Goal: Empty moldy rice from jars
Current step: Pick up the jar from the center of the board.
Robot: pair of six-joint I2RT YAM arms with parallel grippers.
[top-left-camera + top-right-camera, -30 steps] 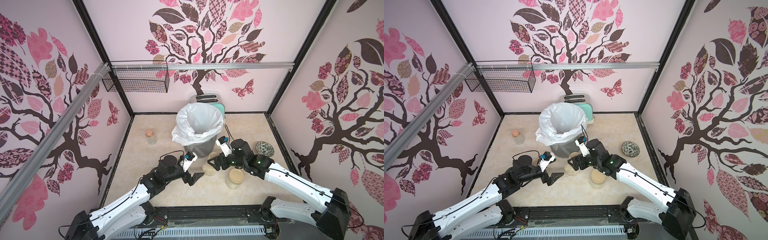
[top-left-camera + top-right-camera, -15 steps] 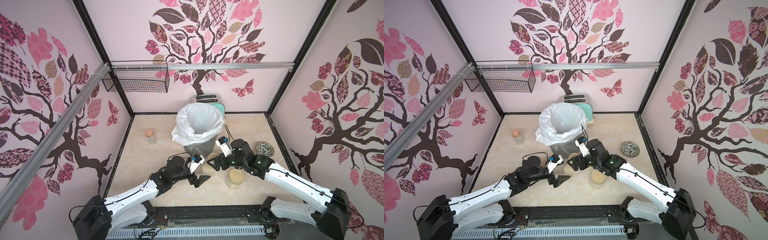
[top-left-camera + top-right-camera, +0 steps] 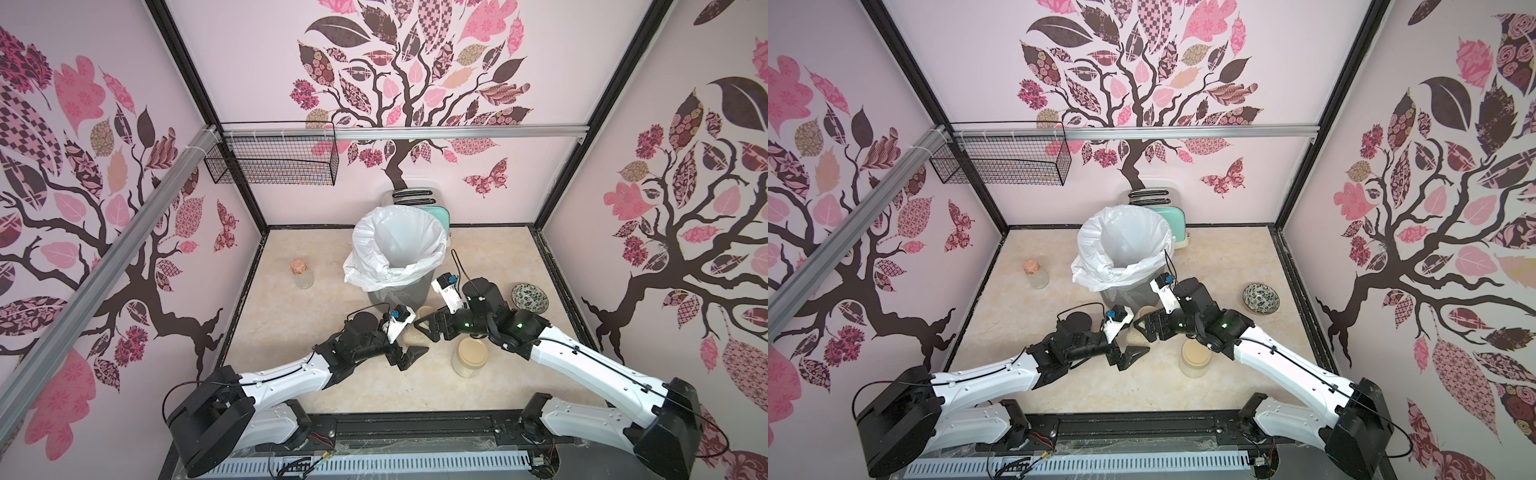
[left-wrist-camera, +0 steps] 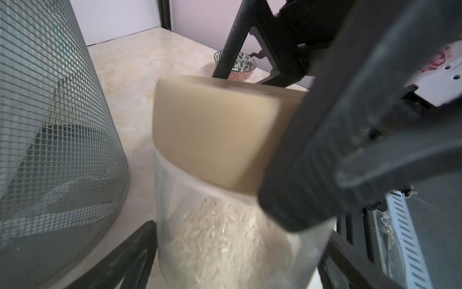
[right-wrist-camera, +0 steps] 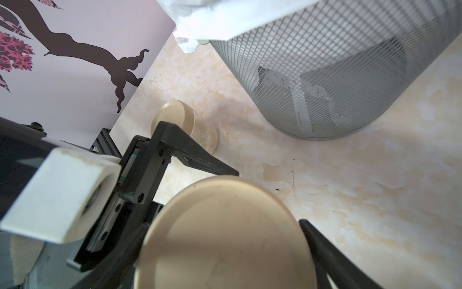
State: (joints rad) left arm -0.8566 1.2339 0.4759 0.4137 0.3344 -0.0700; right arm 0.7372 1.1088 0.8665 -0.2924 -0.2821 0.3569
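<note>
**Condition.** The rice jar (image 4: 172,195) is upright above the desk (image 3: 311,316) at the right gripper, just beside the mesh bin (image 3: 399,297). Its long axis is vertical and the beige lid (image 5: 225,237) is still on. The moldy rice (image 4: 225,240) lies in its lower part. Nothing has been emptied.

**Left gripper** (image 3: 415,356). Its fingers (image 4: 130,252) are open, one at each side of the glass body, low down. The jar lies straight ahead between them. Contact is not confirmed, as the fingers have not closed.

**Right gripper** (image 3: 426,330). It meets the same jar from the opposite side. Its fingers (image 4: 312,160) are spread wide across the lid and look to be against its rim. Whether they clamp it cannot be told.

**Judgement.** Both arms are at this jar, the left placed for the body and the right for the lid. The coming move turns on the left fingers closing squarely across the vertical axis, so the lid can be twisted off.

**Other jars.** A second jar (image 3: 471,356) stands lidded near the right arm. A third jar (image 5: 180,122) stands beyond the left fingers.
</note>
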